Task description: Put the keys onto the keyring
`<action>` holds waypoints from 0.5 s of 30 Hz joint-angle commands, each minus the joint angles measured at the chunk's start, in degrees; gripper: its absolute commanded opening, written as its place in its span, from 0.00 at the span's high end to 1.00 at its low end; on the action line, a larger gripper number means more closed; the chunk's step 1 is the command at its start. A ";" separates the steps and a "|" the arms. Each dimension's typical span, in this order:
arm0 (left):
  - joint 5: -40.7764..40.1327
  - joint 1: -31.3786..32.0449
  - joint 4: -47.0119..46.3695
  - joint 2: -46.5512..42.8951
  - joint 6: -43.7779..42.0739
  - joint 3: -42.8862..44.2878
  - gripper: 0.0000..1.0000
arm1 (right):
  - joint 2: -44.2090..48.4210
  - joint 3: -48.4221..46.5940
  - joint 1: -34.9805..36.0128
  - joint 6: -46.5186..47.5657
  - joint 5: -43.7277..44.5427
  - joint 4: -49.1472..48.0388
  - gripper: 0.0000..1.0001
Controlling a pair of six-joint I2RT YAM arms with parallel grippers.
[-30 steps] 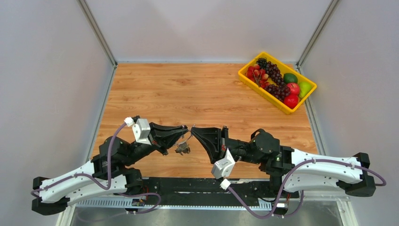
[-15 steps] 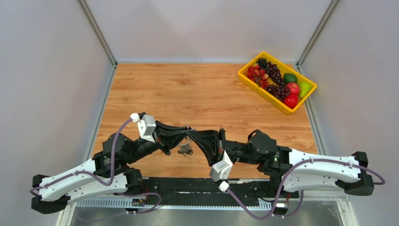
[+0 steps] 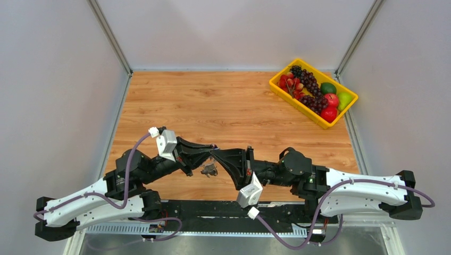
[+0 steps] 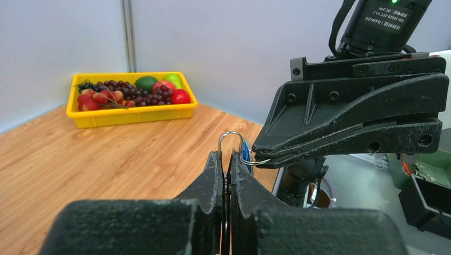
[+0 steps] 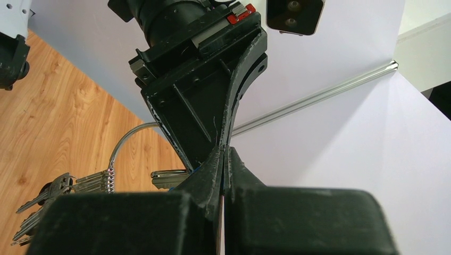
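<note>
My left gripper [image 3: 210, 149] and right gripper [image 3: 218, 153] meet tip to tip above the near middle of the wooden table. The left gripper [image 4: 225, 157] is shut on the thin silver keyring [image 4: 231, 137], whose loop sticks up past its fingertips. Several keys [image 3: 208, 170] hang from the keyring [image 5: 126, 142] in a bunch [image 5: 48, 195]. The right gripper [image 5: 222, 153] is shut on a silvery key [image 5: 169, 178] with a blue tag [image 4: 244, 152]. In the left wrist view the right gripper's tips [image 4: 258, 158] hold that key's small ring against the keyring.
A yellow tray [image 3: 281, 90] of fruit stands at the back right of the table, also seen in the left wrist view [image 4: 133, 114]. White walls enclose the table on the left, back and right.
Both grippers have closed the gap between them: the left one moved right, the right one moved left, so their tips now touch. The hanging keys moved with them.
</note>
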State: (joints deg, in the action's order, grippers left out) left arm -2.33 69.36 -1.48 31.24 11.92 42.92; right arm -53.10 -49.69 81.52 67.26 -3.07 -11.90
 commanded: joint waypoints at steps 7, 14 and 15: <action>8.22 0.25 -4.95 -0.96 1.67 1.95 1.00 | 0.20 -0.15 0.05 0.78 2.42 -1.37 1.00; 11.50 0.25 -7.21 -2.22 1.79 0.70 1.00 | 0.23 0.22 0.09 0.85 5.94 -1.71 1.00; 12.11 0.25 -7.40 -2.32 1.79 0.60 1.00 | 0.26 0.28 0.05 0.93 6.15 -1.73 1.00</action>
State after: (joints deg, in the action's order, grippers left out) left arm 2.33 69.12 -1.93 30.52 12.14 42.83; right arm -53.08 -49.67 82.30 67.26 -3.05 -12.71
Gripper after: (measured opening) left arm 0.040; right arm 0.003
